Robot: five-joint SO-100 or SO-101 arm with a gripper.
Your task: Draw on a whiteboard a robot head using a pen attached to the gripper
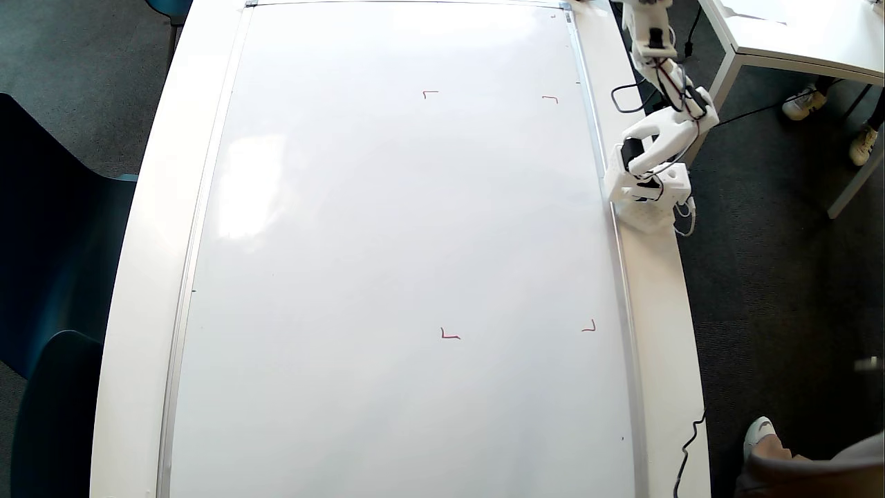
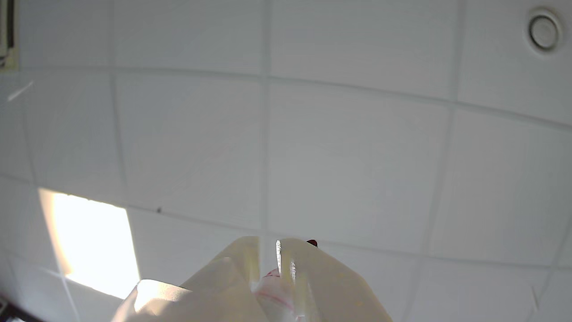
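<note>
Lying flat on a white table, the whiteboard fills most of the overhead view. Its glossy face carries 4 small red corner marks: 2 near the top at and, and 2 lower down at and. The space between those marks is plain white, and no drawing of a robot head shows anywhere on the board.

The white arm sits on the table's right rim, just beside the board's silver frame, folded up over its base with black cables running along it. Its upper part runs off the top edge of the overhead view, so the gripper itself is not seen there.

In the wrist view the camera looks up at a tiled ceiling with a bright light panel at lower left. The gripper enters from the bottom edge, its 2 pale fingers standing close with a narrow slit between them. A small patch of red and white, seemingly the pen, sits between them low down, too blurred to say if it is clamped.
</note>
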